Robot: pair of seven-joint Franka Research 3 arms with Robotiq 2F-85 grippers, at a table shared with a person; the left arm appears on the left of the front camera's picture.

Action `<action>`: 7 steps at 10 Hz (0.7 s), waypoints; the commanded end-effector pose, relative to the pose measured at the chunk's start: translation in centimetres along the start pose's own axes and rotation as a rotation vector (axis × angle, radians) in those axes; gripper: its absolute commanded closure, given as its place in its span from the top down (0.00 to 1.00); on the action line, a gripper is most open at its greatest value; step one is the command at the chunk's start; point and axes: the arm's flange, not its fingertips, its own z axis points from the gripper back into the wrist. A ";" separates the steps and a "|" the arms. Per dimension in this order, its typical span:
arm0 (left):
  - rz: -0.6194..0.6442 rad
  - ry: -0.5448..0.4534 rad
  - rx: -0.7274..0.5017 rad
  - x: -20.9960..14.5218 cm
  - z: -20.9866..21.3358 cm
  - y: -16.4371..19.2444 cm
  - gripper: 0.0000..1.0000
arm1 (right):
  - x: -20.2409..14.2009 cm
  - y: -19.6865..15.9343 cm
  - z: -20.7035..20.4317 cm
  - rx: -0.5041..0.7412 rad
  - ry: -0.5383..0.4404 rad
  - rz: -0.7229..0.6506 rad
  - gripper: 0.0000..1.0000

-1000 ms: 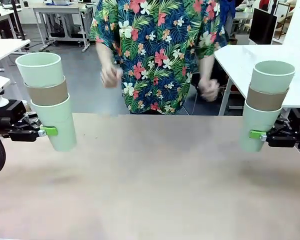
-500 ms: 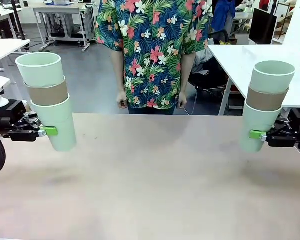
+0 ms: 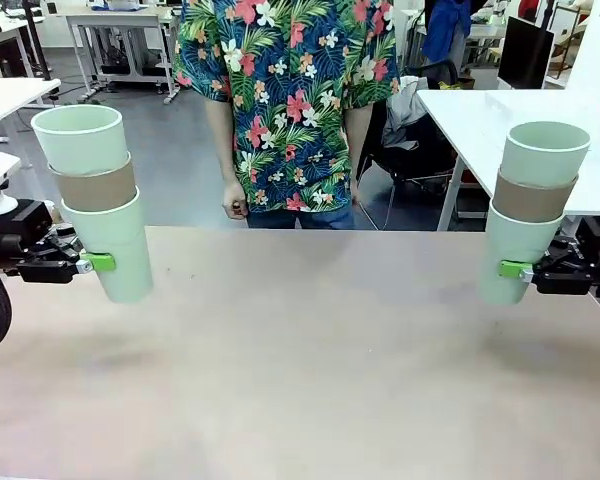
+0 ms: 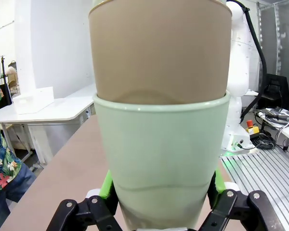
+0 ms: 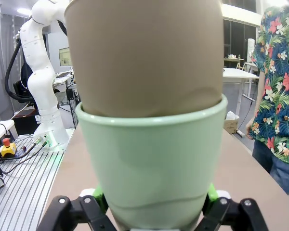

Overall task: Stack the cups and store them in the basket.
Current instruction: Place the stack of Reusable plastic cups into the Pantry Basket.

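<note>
**Front view.** Note the left fingers [image 3: 100, 262] clamped tight on the bottom mint cup of the left stack [image 3: 100, 200], held off the surface [image 3: 310, 360] near its left edge. Note the right fingers [image 3: 513, 269] clamped likewise on the bottom mint cup of the right stack [image 3: 528, 215], near the right edge. Count three cups per stack: mint, tan, mint. Count six in all: four mint, two tan. Note the person [image 3: 290, 100] at the far side, arms down, clear of both stacks.

**Left wrist view.** See green pads [image 4: 107, 185] pressing both sides of the mint cup, with the tan cup nested inside it.

**Right wrist view.** See the same grip, mint cup outside and tan inside.

**Step in hand.** Judge stacking as part done. Next, bring one stack over the other, align, lower in, release, then carry all to the basket.
</note>
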 end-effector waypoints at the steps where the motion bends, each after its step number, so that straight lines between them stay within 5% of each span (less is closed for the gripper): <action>1: -0.008 -0.005 -0.004 0.3 -0.1 0.0 0.87 | 0.3 0.0 0.1 -0.004 -0.006 0.008 0.85; 7: -0.008 -0.005 -0.004 0.3 -0.1 0.0 0.87 | 0.3 0.0 0.1 -0.004 -0.006 0.008 0.85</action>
